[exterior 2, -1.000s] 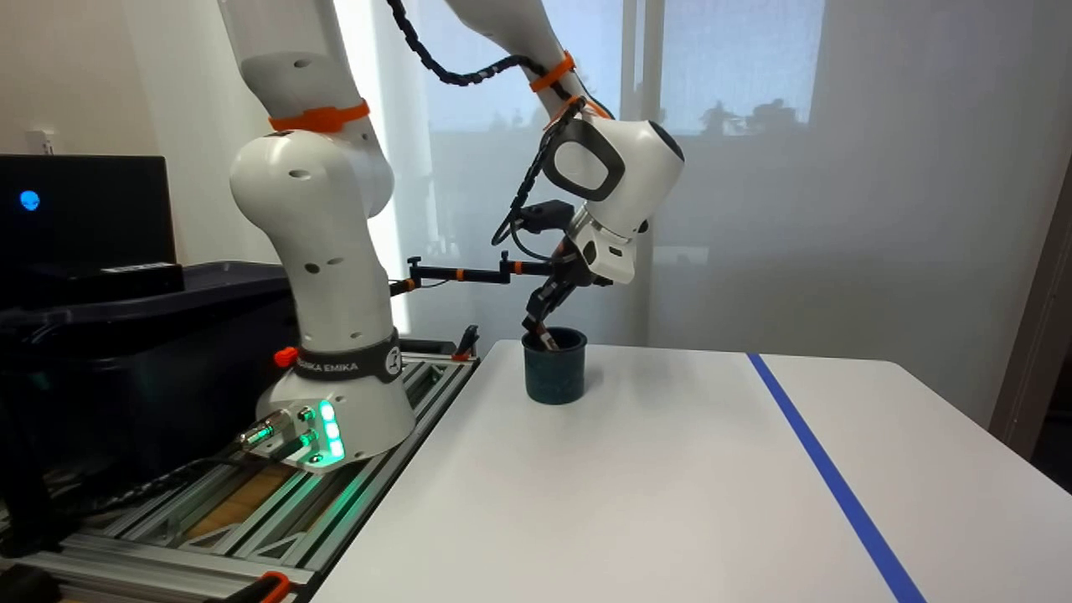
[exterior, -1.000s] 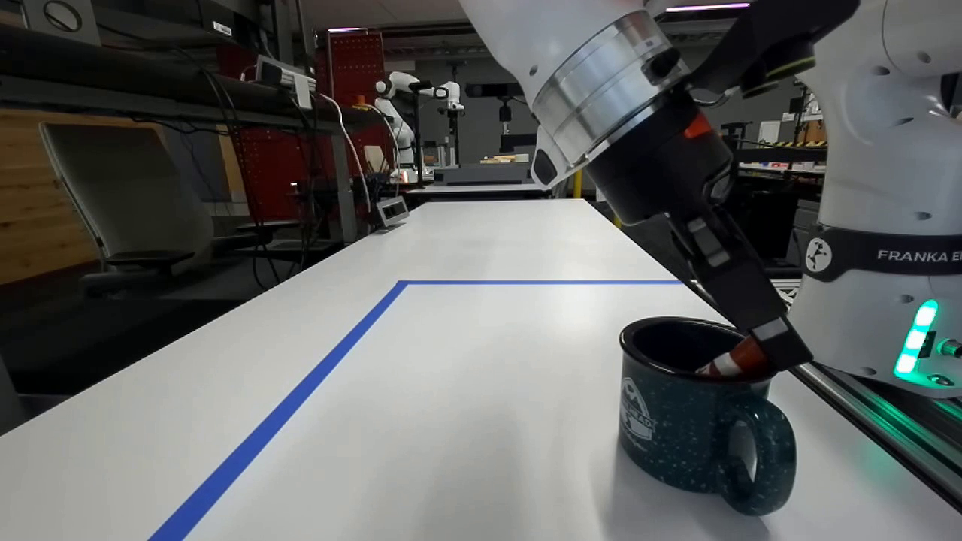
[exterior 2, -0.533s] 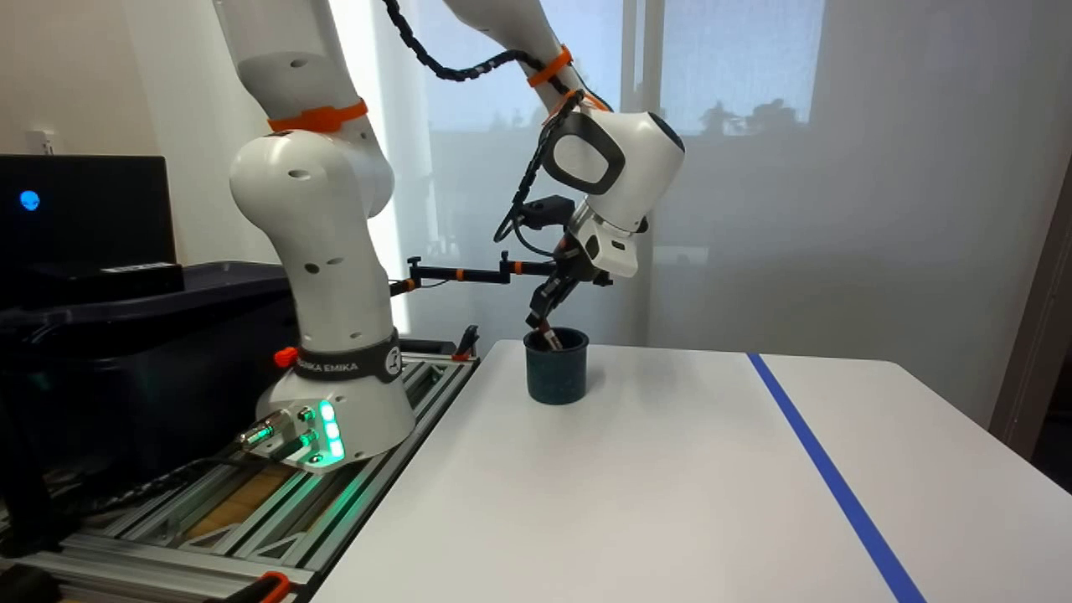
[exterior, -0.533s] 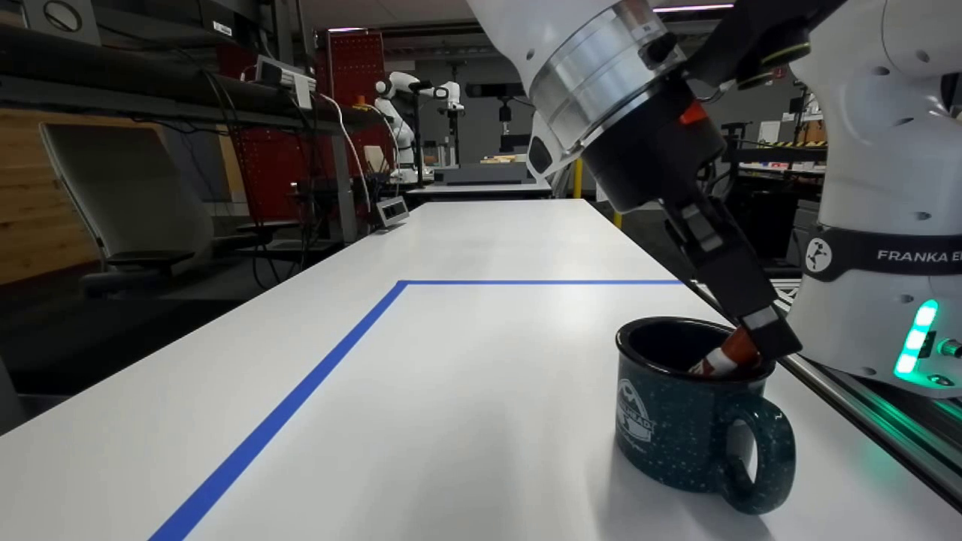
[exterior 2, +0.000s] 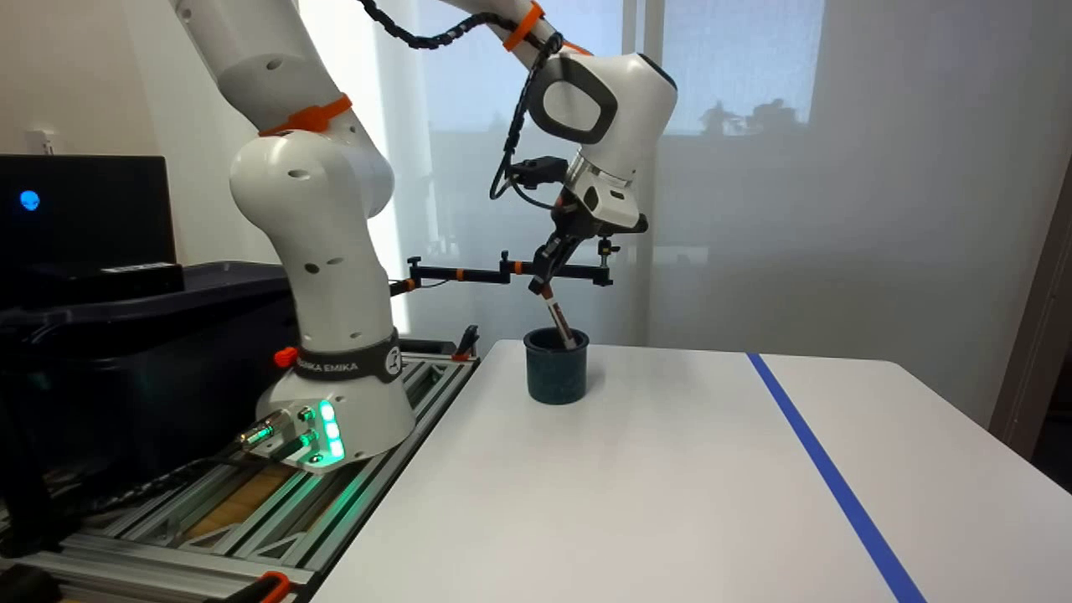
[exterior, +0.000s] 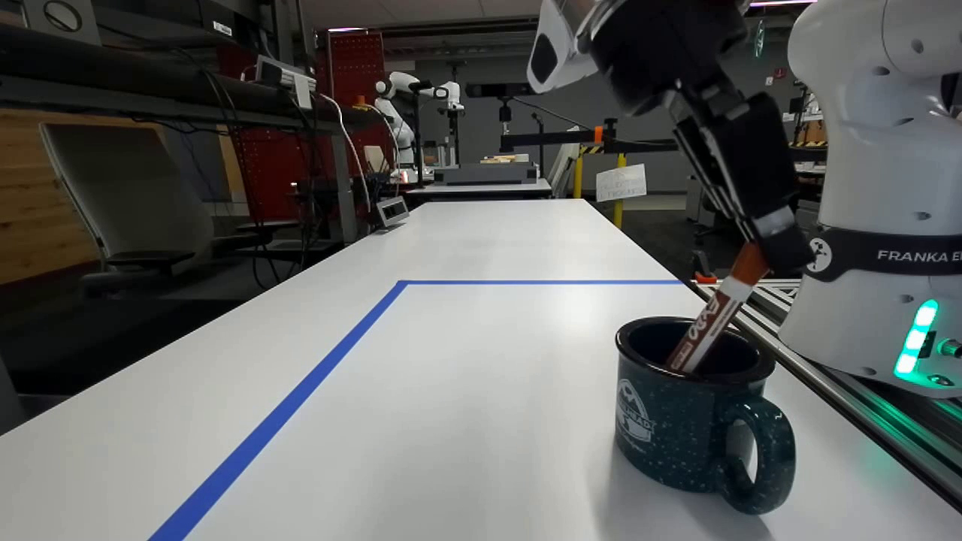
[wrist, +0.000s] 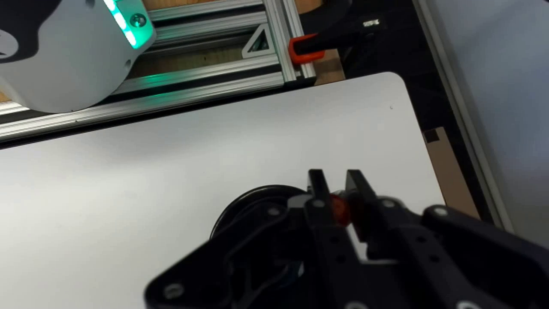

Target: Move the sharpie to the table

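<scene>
The sharpie (exterior: 706, 327) is a white and brown marker with a red-brown cap end. It stands tilted out of the dark speckled mug (exterior: 676, 428), its lower end hidden at the mug's mouth. My gripper (exterior: 766, 244) is shut on the cap end, above the mug's rim. In an exterior view the sharpie (exterior 2: 559, 318) also leans between the gripper (exterior 2: 540, 289) and the mug (exterior 2: 556, 373). In the wrist view the red cap end (wrist: 341, 210) sits between the two fingers of the gripper (wrist: 335, 176). The white table (exterior: 451, 413) lies under the mug.
Blue tape lines (exterior: 301, 391) mark the table, also in an exterior view (exterior 2: 825, 465). The robot base (exterior 2: 343, 410) stands on an aluminium frame (exterior 2: 276, 519) along the table's edge. The mug's handle (exterior: 766, 458) sticks out on one side.
My gripper has moved upward with the sharpie, drawing much more of its body out of the mug. The mug has shifted slightly since one second ago and stays on the table.
</scene>
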### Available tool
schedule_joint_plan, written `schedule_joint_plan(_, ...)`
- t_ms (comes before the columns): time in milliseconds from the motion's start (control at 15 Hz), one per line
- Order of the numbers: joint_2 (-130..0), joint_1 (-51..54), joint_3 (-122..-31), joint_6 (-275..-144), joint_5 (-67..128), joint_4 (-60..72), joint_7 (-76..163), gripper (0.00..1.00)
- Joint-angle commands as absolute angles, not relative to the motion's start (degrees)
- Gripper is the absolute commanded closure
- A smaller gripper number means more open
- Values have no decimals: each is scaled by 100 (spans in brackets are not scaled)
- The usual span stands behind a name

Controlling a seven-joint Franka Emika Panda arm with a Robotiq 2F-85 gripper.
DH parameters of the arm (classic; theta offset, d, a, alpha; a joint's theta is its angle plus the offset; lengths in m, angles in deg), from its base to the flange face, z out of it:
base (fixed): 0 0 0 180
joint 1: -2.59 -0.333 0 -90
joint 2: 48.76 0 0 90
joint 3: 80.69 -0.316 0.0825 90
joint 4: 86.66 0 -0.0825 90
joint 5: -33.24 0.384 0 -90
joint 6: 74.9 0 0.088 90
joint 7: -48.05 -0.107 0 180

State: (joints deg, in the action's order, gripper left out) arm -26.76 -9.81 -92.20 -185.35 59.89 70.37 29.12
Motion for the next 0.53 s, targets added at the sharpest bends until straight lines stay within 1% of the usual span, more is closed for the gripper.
schedule_joint_plan(0, -1680, -887, -9185, -18001, 5838, 7141, 2751, 96)
schedule_joint_plan(267, -913, -740, -9186, -17441, 5704, 7138, 2541, 96)
schedule_joint_plan(467, -669, -559, -9291, -17145, 5452, 7116, 2337, 96)
